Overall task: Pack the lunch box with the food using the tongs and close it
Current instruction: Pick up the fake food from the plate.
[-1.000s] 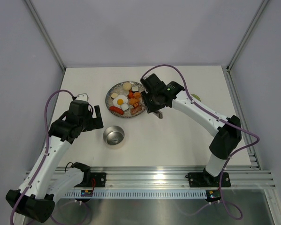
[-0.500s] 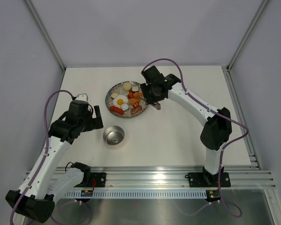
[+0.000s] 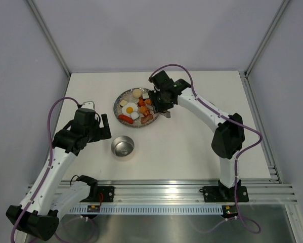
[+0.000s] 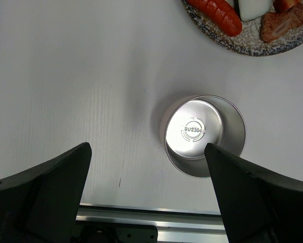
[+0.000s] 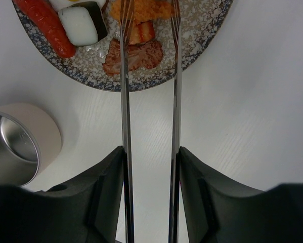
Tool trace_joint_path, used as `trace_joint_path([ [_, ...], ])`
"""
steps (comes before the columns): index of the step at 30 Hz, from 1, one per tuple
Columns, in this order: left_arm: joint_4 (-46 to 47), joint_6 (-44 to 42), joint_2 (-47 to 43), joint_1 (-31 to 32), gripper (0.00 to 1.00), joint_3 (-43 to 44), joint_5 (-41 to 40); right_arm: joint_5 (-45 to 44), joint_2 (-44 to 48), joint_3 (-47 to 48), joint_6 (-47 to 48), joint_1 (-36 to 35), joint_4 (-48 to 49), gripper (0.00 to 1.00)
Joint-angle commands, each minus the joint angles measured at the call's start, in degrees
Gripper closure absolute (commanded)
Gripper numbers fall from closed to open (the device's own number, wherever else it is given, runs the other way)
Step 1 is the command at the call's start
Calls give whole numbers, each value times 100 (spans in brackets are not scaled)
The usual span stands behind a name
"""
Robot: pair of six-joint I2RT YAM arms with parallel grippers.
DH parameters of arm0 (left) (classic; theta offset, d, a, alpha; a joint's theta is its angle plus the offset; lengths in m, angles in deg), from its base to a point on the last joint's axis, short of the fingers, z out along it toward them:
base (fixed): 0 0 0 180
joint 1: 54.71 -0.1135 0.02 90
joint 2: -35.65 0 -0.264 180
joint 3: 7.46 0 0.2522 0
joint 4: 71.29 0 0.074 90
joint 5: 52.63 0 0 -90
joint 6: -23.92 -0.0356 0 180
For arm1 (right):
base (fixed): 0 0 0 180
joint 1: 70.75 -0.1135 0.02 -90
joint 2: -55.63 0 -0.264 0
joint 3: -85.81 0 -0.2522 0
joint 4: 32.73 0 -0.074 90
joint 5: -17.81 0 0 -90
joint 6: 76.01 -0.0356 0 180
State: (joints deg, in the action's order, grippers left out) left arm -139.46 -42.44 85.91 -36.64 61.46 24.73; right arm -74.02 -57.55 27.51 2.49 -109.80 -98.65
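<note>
The lunch box [image 3: 123, 147] is a small shiny steel bowl, empty, standing near the plate [image 3: 117, 107]. My left gripper [image 4: 147, 147] hangs open above the table just left of the lunch box [image 4: 204, 134]. My right gripper [image 5: 150, 152] is shut on the tongs [image 5: 125, 101], one slim arm against each finger. The tong tips reach over the plate [image 5: 202, 35] and straddle an orange piece [image 5: 141, 10] above a brown piece [image 5: 133, 55]. The food also includes a fried egg [image 3: 130, 108], a sausage [image 5: 45, 23] and a black-and-white roll [image 5: 83, 23].
The speckled plate [image 4: 252, 48] lies at the middle of the table's far half, under my right gripper [image 3: 159, 101]. The lunch box [image 5: 14, 144] shows at the left edge of the right wrist view. An aluminium rail [image 3: 181, 188] runs along the near table edge.
My right arm has swung left and away from the near edge, carrying the tongs from beside the plate to over its right part. The left arm has not moved.
</note>
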Motion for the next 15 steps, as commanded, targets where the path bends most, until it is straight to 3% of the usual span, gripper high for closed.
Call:
trace_joint_path([
  [1, 124, 53, 1, 13, 1, 162, -124, 156, -28, 78, 184, -24, 22, 48],
  [15, 124, 53, 10, 13, 1, 127, -124, 367, -133, 16, 166, -94, 22, 43],
])
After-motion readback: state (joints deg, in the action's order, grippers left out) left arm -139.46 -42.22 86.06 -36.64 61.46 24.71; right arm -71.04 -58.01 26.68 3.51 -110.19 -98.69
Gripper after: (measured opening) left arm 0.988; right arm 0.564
